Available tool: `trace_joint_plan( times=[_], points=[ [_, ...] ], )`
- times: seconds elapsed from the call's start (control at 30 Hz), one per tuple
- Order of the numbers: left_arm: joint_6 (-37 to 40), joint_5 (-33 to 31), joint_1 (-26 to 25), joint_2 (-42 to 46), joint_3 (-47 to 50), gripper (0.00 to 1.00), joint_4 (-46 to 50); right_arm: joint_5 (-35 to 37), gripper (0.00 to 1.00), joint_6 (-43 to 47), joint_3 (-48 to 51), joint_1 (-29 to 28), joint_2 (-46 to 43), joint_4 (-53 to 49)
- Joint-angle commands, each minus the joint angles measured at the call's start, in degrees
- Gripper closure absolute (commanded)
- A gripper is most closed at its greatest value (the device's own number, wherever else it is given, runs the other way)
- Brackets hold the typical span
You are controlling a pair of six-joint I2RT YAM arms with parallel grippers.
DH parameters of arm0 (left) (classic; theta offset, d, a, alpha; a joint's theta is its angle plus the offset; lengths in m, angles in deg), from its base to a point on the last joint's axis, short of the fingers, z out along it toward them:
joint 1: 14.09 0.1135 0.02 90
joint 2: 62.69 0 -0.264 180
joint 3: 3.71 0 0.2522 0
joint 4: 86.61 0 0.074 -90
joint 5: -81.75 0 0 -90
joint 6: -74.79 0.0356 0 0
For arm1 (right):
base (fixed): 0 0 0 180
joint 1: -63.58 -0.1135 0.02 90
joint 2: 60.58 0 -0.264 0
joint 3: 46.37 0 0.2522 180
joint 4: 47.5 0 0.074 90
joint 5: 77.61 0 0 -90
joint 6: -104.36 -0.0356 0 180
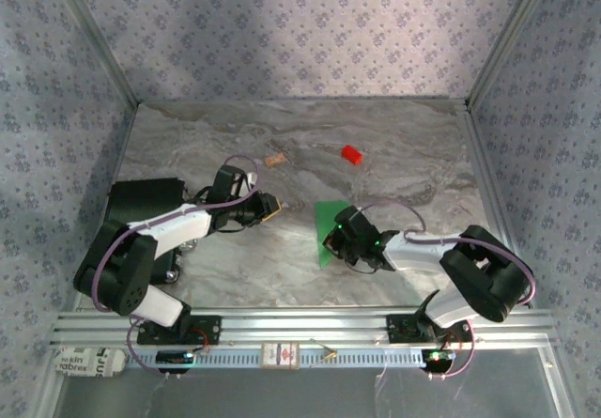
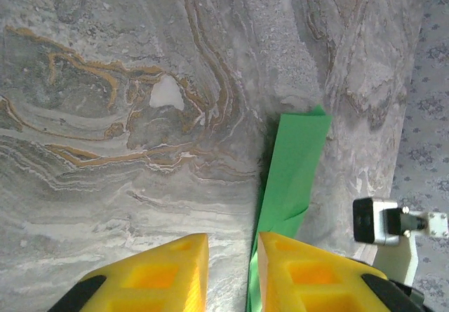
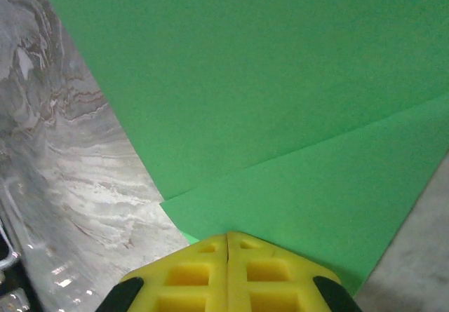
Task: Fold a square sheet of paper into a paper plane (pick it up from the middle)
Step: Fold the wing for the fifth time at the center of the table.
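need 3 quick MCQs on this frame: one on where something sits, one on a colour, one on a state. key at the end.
1. In the top view, where is the red block relative to the green paper?
A. farther from the arm bases, apart from it
B. lying on it
C. between the paper and the bases

2. What colour are the left gripper's fingers?
A. blue
B. yellow
C. white

3. How do the right gripper's jaws stand?
A. wide open
B. closed on the red block
C. shut tight together, tips at the paper

Key:
1 A: bare table lies between block and paper, with the block on the far side.
2 B: the left wrist view shows both fingers yellow.
3 C: the right wrist view shows no gap between them, with green paper just ahead.
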Motion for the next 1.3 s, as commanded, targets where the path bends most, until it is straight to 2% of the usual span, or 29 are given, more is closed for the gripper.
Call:
trace_joint_plan(
  times=[0.0,0.17,0.23,0.3,0.33,0.57,0.7,0.83,1.17,1.27],
  points=[
    [-0.8,1.1,-0.5,-0.4,-0.4,0.76,-1.8,8.7,0.96,-15.7,1.9,-3.2,1.1,-1.2],
    [-0.9,1.3,-0.7,-0.8,-0.5,0.75,-2.0,10.7,0.94,-17.4,0.8,-5.0,0.8,-1.5],
    [-0.8,1.8,-0.9,-1.2,-0.9,0.76,-2.2,10.7,0.91,-15.4,1.4,-4.8,-0.6,0.1],
    [-0.7,2.1,-1.5,-1.7,-1.4,0.75,-2.3,10.0,0.82,-11.1,1.2,-4.1,-2.6,0.8],
    [-0.6,2.1,-1.9,-2.0,-1.7,0.76,-2.3,9.3,0.82,-8.7,0.7,-3.5,-3.6,0.3],
    [-0.2,3.6,-7.2,-7.8,-7.6,0.76,-2.7,7.5,0.79,5.6,-0.4,3.3,-12.0,-11.7],
    [0.2,5.7,-10.5,-12.7,-12.6,0.79,-2.7,1.7,0.76,11.6,1.9,10.1,-14.9,-14.4],
    [0.5,7.9,-13.6,-18.2,-17.9,0.83,-2.1,-2.3,0.76,17.0,2.3,13.5,-16.3,-17.0],
    [1.9,6.2,-15.2,-26.9,-23.6,0.86,0.0,-6.9,0.75,21.1,3.0,16.3,-17.0,-16.1],
    [2.6,6.1,-15.2,-28.4,-23.9,0.87,0.6,-8.4,0.71,22.2,3.0,17.0,-16.8,-15.8]
  ],
)
